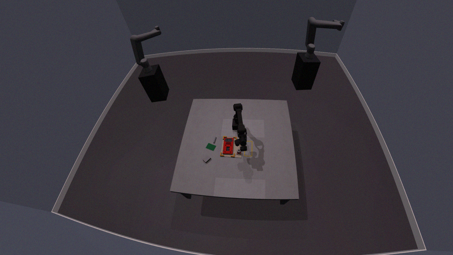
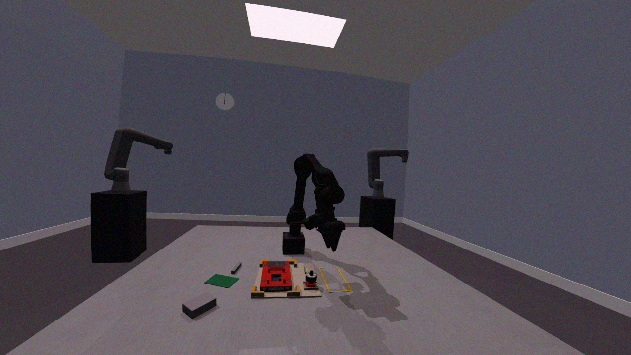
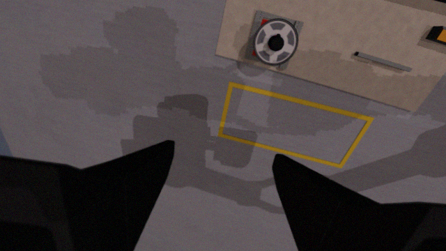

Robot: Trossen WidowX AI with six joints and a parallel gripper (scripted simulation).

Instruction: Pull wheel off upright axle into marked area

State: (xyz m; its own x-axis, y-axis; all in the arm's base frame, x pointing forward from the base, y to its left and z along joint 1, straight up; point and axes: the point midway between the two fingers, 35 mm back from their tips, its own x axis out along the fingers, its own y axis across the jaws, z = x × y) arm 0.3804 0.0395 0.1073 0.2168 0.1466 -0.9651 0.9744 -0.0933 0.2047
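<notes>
The wheel (image 1: 238, 151) (image 2: 311, 278) (image 3: 265, 41), pale with a dark rim, sits around the upright black axle (image 3: 276, 42) on a small grey and red base. The base stands on the beige board (image 2: 312, 295) (image 3: 324, 38). The marked area (image 1: 252, 148) (image 2: 339, 291) (image 3: 303, 102) is a yellow outline on the table beside the board, with nothing lying in it. My gripper (image 2: 333, 250) (image 3: 225, 154) is open and empty. It hangs above the table, and the wheel is ahead of the fingertips in the wrist view, not between them.
A red housing (image 1: 225, 148) (image 2: 265, 282) sits between orange and black corner pieces on the board. A grey pin (image 3: 383, 62) lies near the wheel. Left of the board are a green plate (image 1: 211, 146) (image 2: 221, 280), a grey block (image 2: 199, 303) and a small bar (image 2: 236, 267).
</notes>
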